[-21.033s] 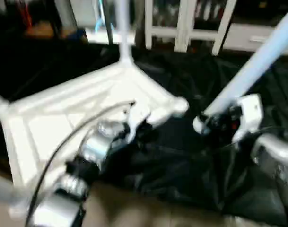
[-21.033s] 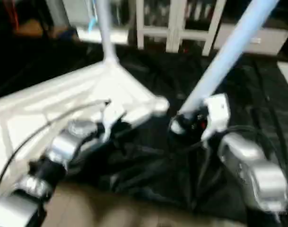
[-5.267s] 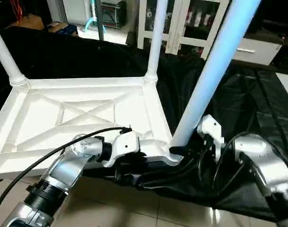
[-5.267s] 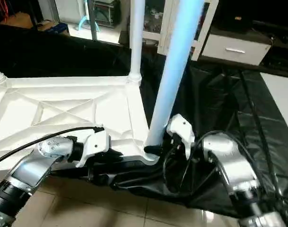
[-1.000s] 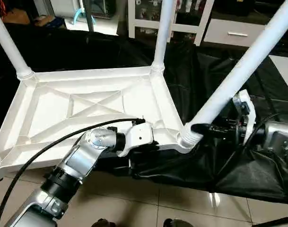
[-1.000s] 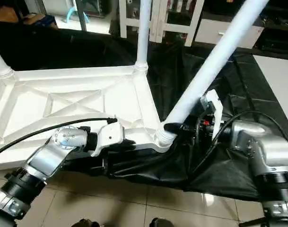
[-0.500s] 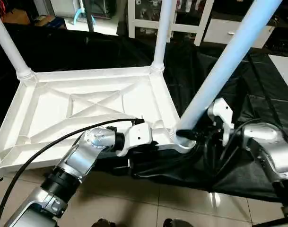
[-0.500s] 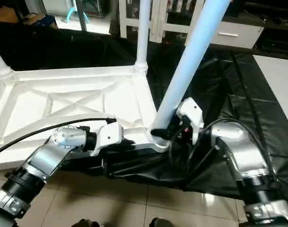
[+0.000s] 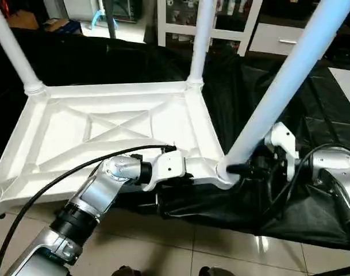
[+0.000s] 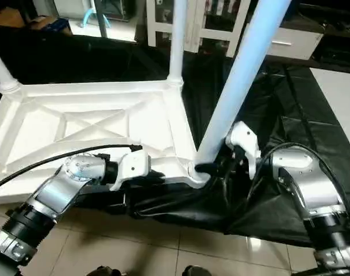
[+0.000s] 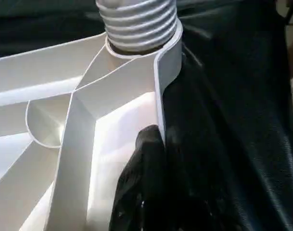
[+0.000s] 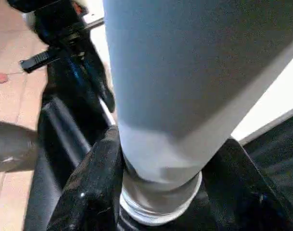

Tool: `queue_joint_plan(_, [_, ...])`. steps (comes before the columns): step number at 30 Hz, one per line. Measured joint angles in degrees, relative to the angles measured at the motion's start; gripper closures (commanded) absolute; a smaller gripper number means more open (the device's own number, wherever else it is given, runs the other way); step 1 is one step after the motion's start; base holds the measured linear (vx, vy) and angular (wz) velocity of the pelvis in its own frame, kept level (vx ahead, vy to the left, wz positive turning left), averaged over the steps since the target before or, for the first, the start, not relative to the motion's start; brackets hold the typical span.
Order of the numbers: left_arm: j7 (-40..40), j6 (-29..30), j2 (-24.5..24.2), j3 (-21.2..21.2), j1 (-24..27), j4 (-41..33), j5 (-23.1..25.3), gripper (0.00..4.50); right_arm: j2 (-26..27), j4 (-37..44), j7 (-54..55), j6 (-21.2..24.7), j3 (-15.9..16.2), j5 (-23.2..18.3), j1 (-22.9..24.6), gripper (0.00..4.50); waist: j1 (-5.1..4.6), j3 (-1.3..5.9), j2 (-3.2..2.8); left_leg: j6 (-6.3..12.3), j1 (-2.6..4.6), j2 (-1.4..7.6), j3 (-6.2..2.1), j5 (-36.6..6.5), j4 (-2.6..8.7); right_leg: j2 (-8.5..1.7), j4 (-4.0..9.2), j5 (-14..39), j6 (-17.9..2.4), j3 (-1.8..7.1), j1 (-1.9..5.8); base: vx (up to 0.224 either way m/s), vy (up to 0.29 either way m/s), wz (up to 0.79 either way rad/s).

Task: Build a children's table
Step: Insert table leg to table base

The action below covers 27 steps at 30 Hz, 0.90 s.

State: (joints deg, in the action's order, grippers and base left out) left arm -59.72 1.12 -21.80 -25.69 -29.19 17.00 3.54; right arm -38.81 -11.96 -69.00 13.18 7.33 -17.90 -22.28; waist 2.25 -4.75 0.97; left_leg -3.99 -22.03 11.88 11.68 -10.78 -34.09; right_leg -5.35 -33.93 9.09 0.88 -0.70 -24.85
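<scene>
Right gripper [image 10: 212, 167]: clamped round the bottom of a white table leg [image 10: 243, 69], one black finger [image 12: 95, 178] on each side of the tube just above its threaded end.
Left gripper [image 9: 183, 179]: closed tight on the near rim of the upside-down table top [image 9: 106, 123], beside the corner being worked.
Step in hand: fitting a leg into the near right corner socket [image 9: 223, 172]; the thread [image 11: 136, 24] stood partly out of the socket, so the leg looked only part-way seated.
Leg's position: touching the socket, leaning up and away to the right rather than standing straight.
Next move, as judged: bring the leg upright over the socket, then turn it down until the thread is buried, with the left gripper bracing the top against twisting.
Rest of the table: two legs [image 9: 200, 40] stood upright in the far corners; the top lay ribbed side up, partly on a black sheet [image 9: 312, 115].
Backdrop: a white glass-door cabinet [image 10: 215, 23] behind.
</scene>
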Motion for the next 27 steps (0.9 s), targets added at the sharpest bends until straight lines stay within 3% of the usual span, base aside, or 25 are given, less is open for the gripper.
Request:
queue_joint_plan(7, [-0.2, 0.1, -0.1, 0.1, -0.1, 0.4, 0.0, 4.5, 1.2, -2.8, -0.3, -1.0, 0.7, 0.3, -1.4, 2.59, -0.39, 0.0, -0.02, 0.0, 0.03, -0.01, 0.0, 0.0, -0.03, 0.01, -0.03, 0.0, 0.0, 0.03, 0.01, 0.0, 0.0, 0.0])
queue_joint_plan(17, [-0.8, 0.3, -0.6, 0.5, -0.3, 1.0, 0.0, 4.5, 2.0, -6.3, -3.7, -2.1, 4.5, 4.2, -6.7, 2.59, -0.81, 0.03, 0.02, -0.01, 0.06, 0.01, -0.11, 0.0, 0.0, 0.08, -0.06, 0.0, 0.0, 0.0, 0.0, 0.0, 0.0, 0.0])
queue_joint_plan(27, [-1.1, 1.1, -0.8, 0.9, 0.0, 0.8, 0.1, 4.5, 4.0, -7.6, -2.4, -4.9, 4.0, 5.0, -5.8, 2.59, -2.04, 0.35, 0.55, -0.02, 0.09, 0.0, -0.18, 0.0, 0.14, 0.1, -0.02, 0.2, 0.3, -0.02, 0.0, 0.0, 0.0, 0.0])
